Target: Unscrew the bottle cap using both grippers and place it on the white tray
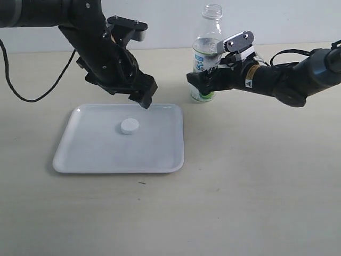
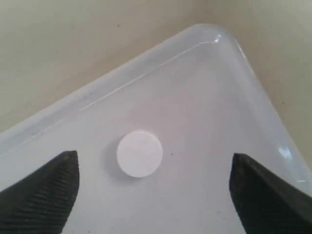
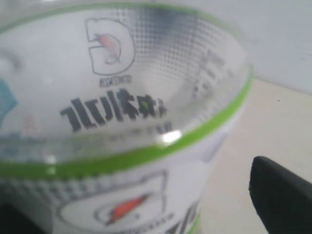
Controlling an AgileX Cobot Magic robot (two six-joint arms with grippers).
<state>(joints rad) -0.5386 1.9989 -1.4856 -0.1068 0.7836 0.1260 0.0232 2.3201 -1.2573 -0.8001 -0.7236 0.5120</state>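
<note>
Bottle cap (image 1: pixel 129 126): flat on white tray (image 1: pixel 85 154), just below left gripper (image 1: pixel 145 100). Its jaws stand apart, empty. Right gripper (image 1: pixel 202 81) sits around bottle (image 1: pixel 211 33); clamping unclear.

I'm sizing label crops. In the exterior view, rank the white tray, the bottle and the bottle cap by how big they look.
1. white tray, clearly the largest
2. bottle
3. bottle cap, clearly the smallest

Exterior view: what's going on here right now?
The cap lies flat on the white tray, loose. The left gripper hovers over it, fingers open. The right gripper has the uncapped bottle between its fingers, upright on the table beside the tray; whether it grips is unclear.
</note>
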